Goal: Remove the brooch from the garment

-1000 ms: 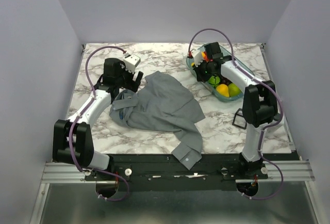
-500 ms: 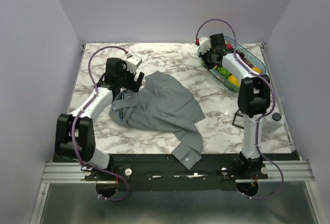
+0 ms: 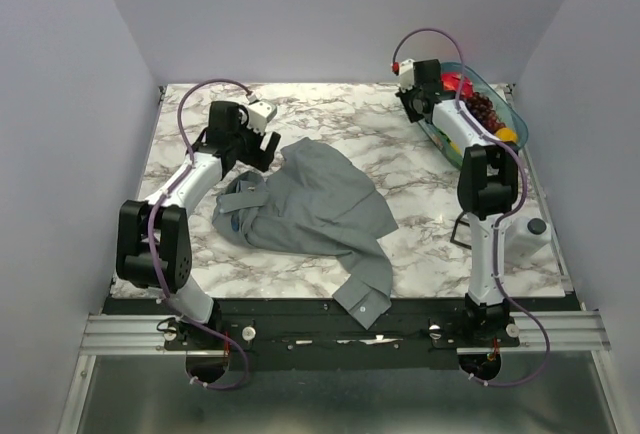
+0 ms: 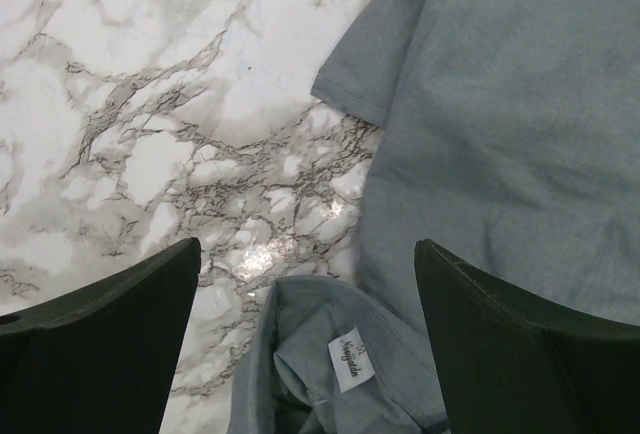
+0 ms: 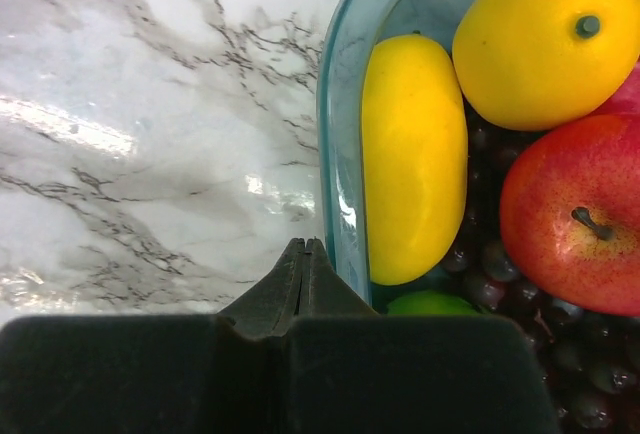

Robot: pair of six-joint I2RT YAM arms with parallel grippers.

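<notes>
The grey shirt (image 3: 315, 204) lies crumpled at the table's middle, one cuffed sleeve hanging toward the front edge. My left gripper (image 3: 262, 151) is open and empty, hovering over the shirt's back left edge. In the left wrist view the left gripper (image 4: 308, 354) has its black fingers (image 4: 100, 344) astride the collar and its white label (image 4: 350, 357). A small dark-blue mark (image 3: 232, 225) on the collar fold may be the brooch; I cannot tell. My right gripper (image 3: 420, 102) is shut and empty at the back right, its tips (image 5: 305, 246) beside the fruit tray's rim (image 5: 335, 154).
The clear teal tray (image 3: 515, 119) holds lemons (image 5: 412, 154), a red apple (image 5: 575, 219) and dark grapes. A black wire-frame cube (image 3: 464, 229) and a white container with a dark cap (image 3: 530, 234) stand at the right, by the right arm.
The right arm swung toward the back right and the fruit tray shifted that way with it. The white container came into view. The left gripper moved slightly back.
</notes>
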